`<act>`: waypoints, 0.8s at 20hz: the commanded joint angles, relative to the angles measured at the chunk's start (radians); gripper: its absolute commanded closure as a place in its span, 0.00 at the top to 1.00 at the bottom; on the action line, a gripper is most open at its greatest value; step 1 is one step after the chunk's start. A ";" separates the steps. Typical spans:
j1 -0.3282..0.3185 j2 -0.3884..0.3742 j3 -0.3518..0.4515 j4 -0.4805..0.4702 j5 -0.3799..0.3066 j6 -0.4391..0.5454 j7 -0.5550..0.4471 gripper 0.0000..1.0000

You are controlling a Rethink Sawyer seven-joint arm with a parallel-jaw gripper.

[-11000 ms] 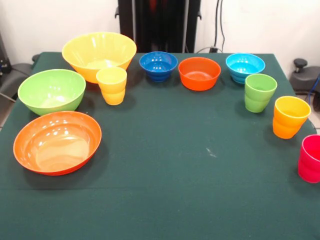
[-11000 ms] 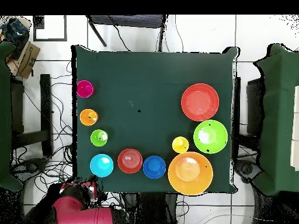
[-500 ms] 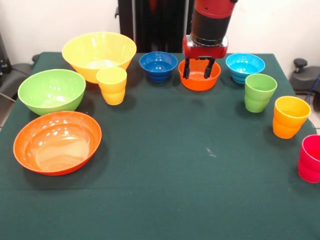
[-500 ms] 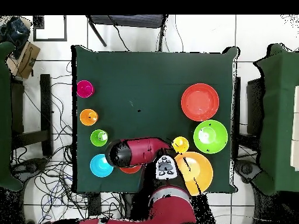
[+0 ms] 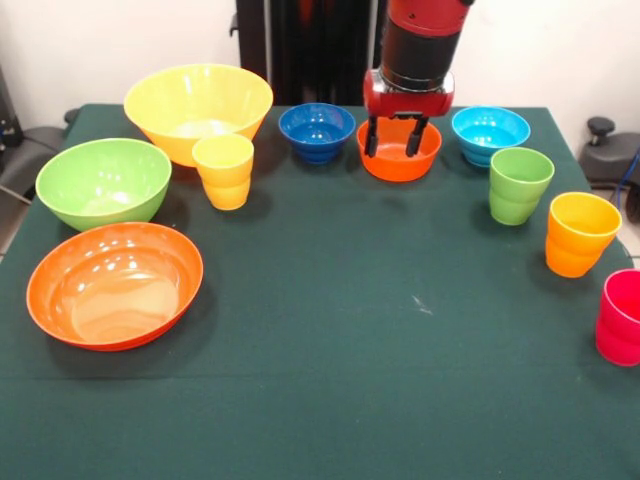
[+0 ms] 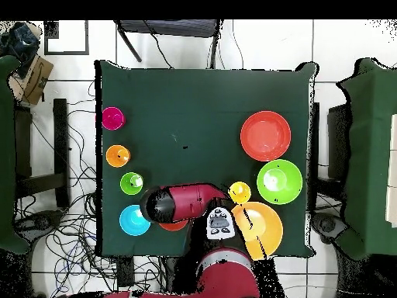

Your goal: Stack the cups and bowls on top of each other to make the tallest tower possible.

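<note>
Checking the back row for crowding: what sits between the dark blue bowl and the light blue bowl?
In the front view, the small orange bowl sits between the dark blue bowl and the light blue bowl, with the open gripper at it.

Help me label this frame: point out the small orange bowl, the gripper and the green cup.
small orange bowl (image 5: 398, 166), front view, on its front outer wall.
gripper (image 5: 394, 140), front view, midway between its open fingers, above the bowl.
green cup (image 5: 519, 187), front view, on its side wall.
</note>
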 commanded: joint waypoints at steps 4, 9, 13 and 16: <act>0.004 -0.004 0.041 0.113 0.001 -0.122 0.168 1.00; -0.004 0.016 0.043 0.141 0.000 -0.175 0.173 1.00; 0.003 0.040 0.038 0.141 0.008 -0.204 0.175 1.00; 0.017 0.074 0.023 0.144 0.012 -0.249 0.193 1.00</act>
